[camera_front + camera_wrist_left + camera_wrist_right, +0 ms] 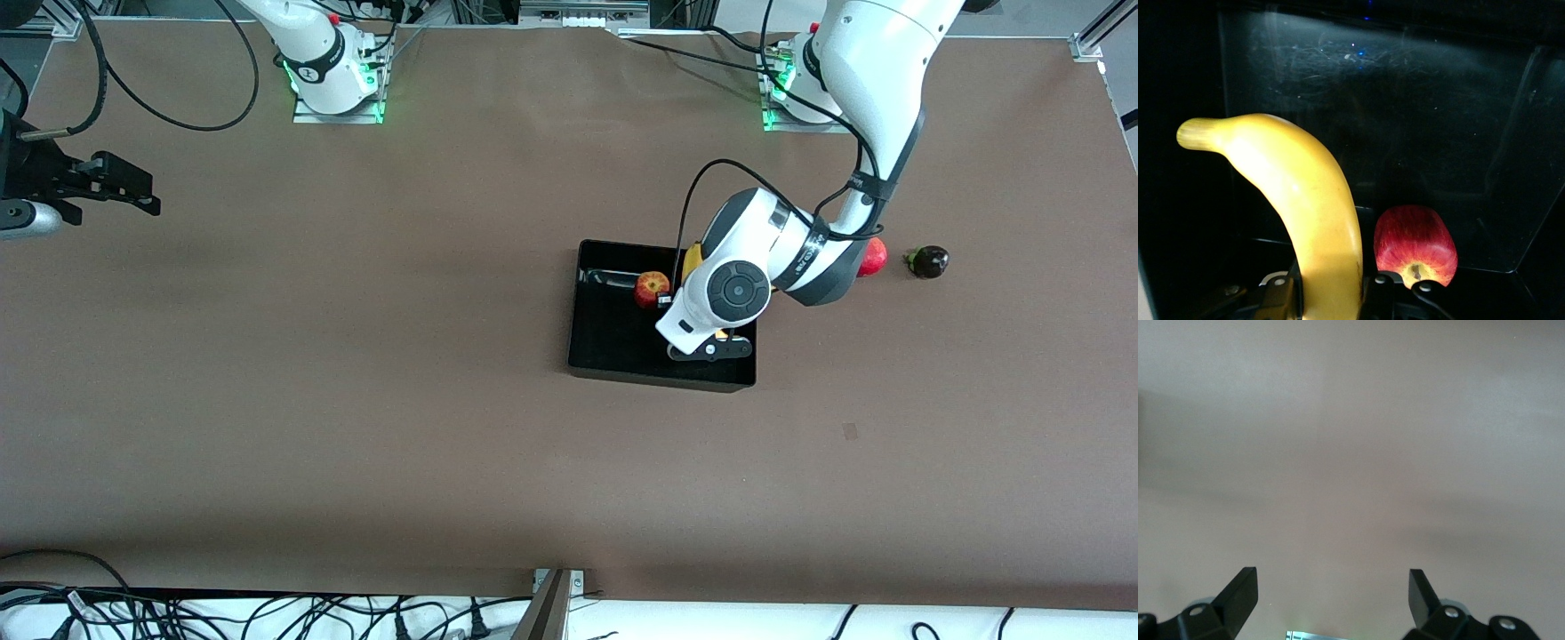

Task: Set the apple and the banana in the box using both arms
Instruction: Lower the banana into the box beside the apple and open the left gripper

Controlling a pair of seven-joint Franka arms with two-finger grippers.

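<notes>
**Left wrist view: banana held over box**

Left gripper (1328, 300) fingers pinch banana (1305, 207) over box (605, 347), apple (1415, 247) just beside fingers, so release looks due. Right gripper (1331, 597) waits over counter (1351, 453), fingers spread, holding nothing.

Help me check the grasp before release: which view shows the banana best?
The left wrist view: the banana fills it, clamped in the left gripper over the box, beside the apple. The front view shows only yellow slivers under the arm. The right wrist view shows none of it.
</notes>
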